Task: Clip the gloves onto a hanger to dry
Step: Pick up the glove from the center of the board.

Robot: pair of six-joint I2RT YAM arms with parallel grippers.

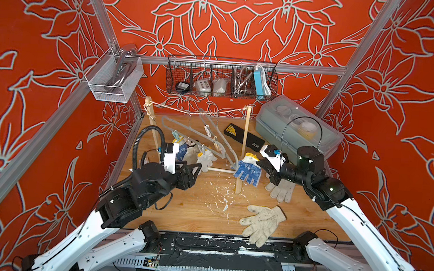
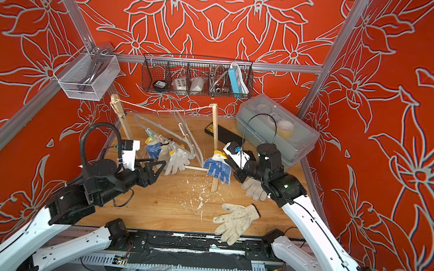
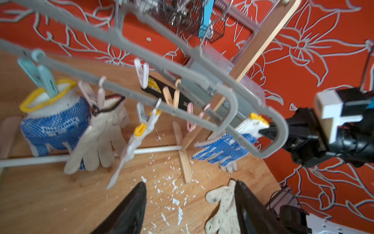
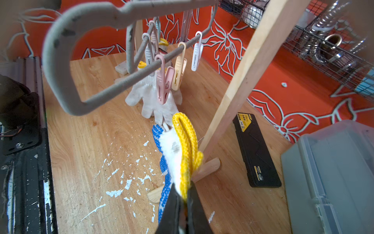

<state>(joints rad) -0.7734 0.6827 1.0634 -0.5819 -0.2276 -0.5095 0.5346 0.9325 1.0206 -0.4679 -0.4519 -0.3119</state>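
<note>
Quick update from us: our right gripper (image 4: 184, 199) has its jaws clamped tight on the yellow cuff of a dotted glove (image 4: 171, 154). That glove dangles fingers-down off the table (image 1: 179, 212), right by the wooden post (image 4: 253, 60) and near the curved end of the grey hanger (image 4: 51, 52).

Our left gripper (image 3: 190, 182) is held high with its jaws well apart and nothing between them, just beside the stuff that's hanging. We can't tell if it touches any of it.

Three gloves are clipped on the hanger's bar, side by side:
- a dotted twin (image 3: 54, 125) in a teal clip (image 3: 43, 78)
- a dark-cuffed glove (image 3: 101, 131)
- an edge-on glove (image 3: 132, 141) with a yellow cuff

Further along the bar, a pink clip (image 4: 163, 85) and a peach clip (image 4: 179, 75) hang with nothing in them, as far as we can see.

Two more gloves are down on the table. A speckled glove (image 1: 262, 223) lies flat near the front edge. A plain glove (image 1: 280, 190) is partly hidden under the right arm.
</note>
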